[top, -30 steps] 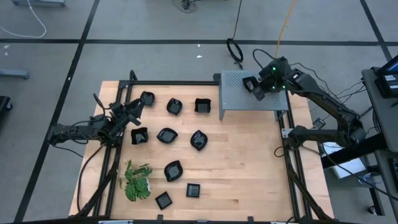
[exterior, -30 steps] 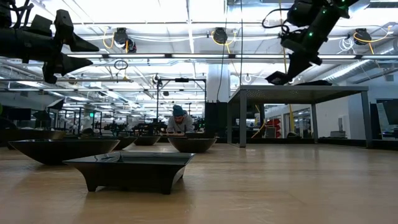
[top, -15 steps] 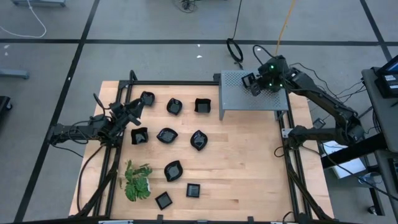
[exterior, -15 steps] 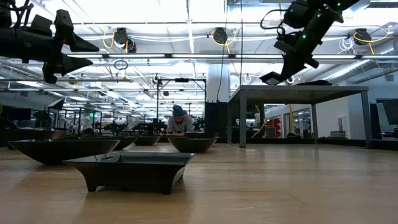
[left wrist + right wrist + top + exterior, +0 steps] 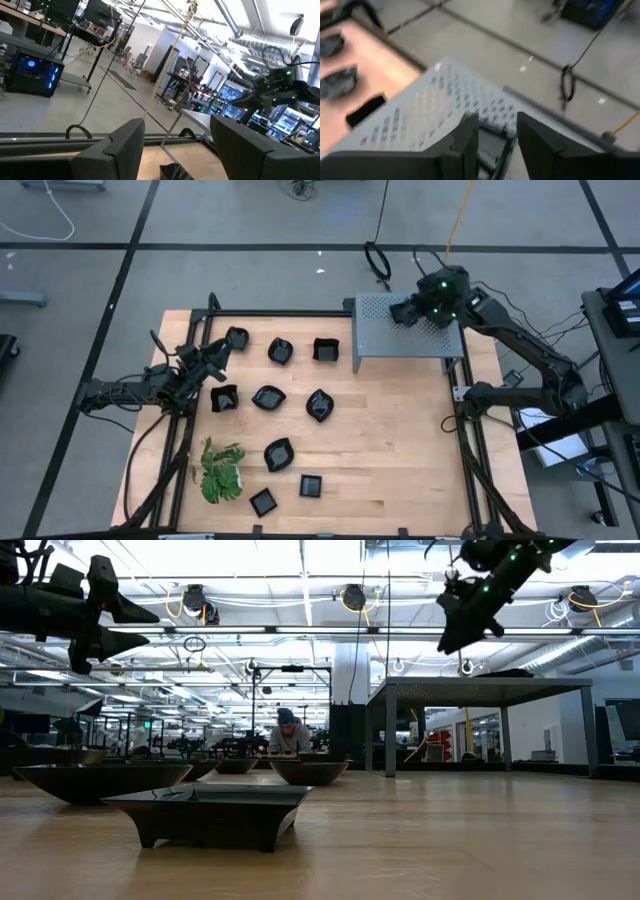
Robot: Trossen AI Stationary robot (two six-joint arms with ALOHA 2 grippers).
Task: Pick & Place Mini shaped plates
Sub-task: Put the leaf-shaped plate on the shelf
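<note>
A: Since the wooden counter [image 5: 390, 440] carries everything, start there — which step?
B: Release, I'd judge. Right tool [image 5: 402, 313] hovers over the grey perforated shelf [image 5: 400, 338] at the far right corner; right wrist view shows its fingers [image 5: 470, 135] spread, with something dark low between them. Can't tell if that's a plate.
A: Left tool?
B: Left tool [image 5: 217, 358] waits at the counter's left edge, fingers parted, holding nothing.
A: Plates?
B: Nine mini shaped plates [image 5: 268, 397] lie on the wood in rows, left of the shelf, near the green plant [image 5: 220, 470]. None clearly visible on the shelf.
A: Next?
B: Probably lift clear, swing back, and pinch the square plate [image 5: 325, 349] beside the shelf by its rim.
</note>
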